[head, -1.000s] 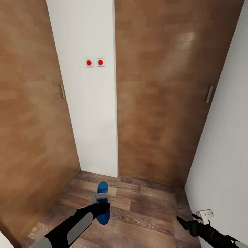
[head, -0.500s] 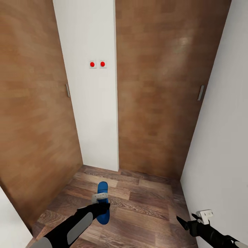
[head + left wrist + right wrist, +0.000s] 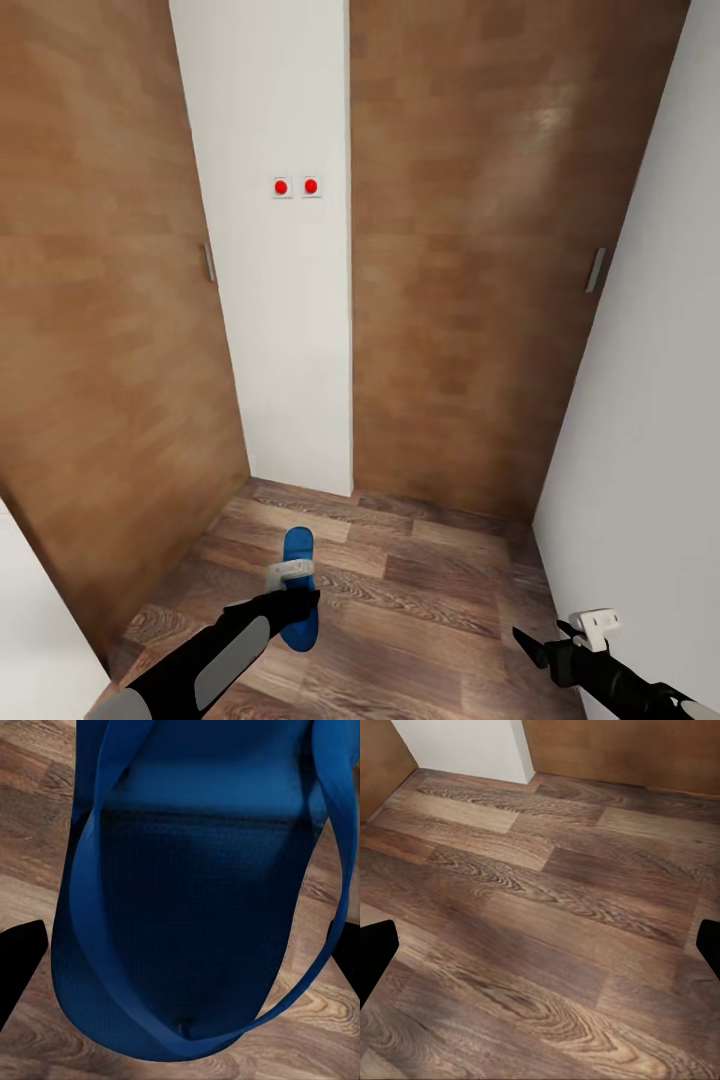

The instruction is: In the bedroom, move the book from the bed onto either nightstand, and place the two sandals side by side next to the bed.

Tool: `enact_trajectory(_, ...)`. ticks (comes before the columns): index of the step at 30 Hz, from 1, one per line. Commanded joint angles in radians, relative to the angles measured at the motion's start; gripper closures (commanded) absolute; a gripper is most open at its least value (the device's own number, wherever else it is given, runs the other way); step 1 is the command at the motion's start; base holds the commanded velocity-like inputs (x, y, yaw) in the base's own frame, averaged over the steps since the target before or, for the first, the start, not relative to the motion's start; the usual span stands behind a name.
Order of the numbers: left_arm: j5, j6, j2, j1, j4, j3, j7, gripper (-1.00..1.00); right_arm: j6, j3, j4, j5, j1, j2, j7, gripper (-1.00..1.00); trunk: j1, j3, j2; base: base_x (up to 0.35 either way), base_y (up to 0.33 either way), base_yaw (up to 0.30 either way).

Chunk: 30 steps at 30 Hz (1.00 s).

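Two brown wood-grain doors [image 3: 110,300] stand ahead in the head view, one at the left with a small grey handle [image 3: 208,262], the other further right [image 3: 470,260] with its own handle [image 3: 596,270]. Between them runs a narrow white wall strip [image 3: 285,330] carrying two small red round buttons [image 3: 296,187]. Below lies a dark wood-plank floor [image 3: 420,610]. Low at the left, the black left gripper [image 3: 292,605] is clamped on one bright blue flat slide sandal [image 3: 298,585], held above the planks with its long sole pointing away from the robot. In the left wrist view the sandal's blue sole and strap [image 3: 202,915] sit between two black fingertips [image 3: 19,960]. At the far right, beside a plain white wall [image 3: 650,420], the right gripper [image 3: 540,949] hangs over bare planks [image 3: 547,907], its fingertips [image 3: 375,952] well apart with nothing between them.
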Motion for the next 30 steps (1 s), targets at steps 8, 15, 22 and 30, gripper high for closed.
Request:
enact_trajectory(8,0.007,0.0,0.001,-0.001,-0.002,-0.006,0.008,1.0,0.009,-0.002,-0.001,-0.011,0.0,0.0,0.003,-1.0,0.0,-0.005,-0.001,0.0,0.005,0.248)
enact_trajectory(15,0.007,0.0,0.001,-0.001,-0.001,-0.007,0.007,1.0,0.009,-0.001,-0.001,-0.011,-0.001,0.003,0.002,-1.0,0.0,-0.005,-0.001,0.0,0.0,0.105)
enact_trajectory(22,0.008,-0.003,0.001,-0.001,0.048,-0.007,0.0,1.0,-0.138,-0.001,0.218,-0.011,0.0,0.001,0.008,-1.0,0.0,-0.006,-0.001,0.0,0.0,0.007)
enact_trajectory(30,0.005,-0.149,-0.026,-0.002,0.315,-0.007,-0.239,1.0,-0.413,0.001,0.574,-0.014,-0.001,-0.002,0.009,-1.0,0.0,-0.006,-0.001,0.0,0.0,0.0)
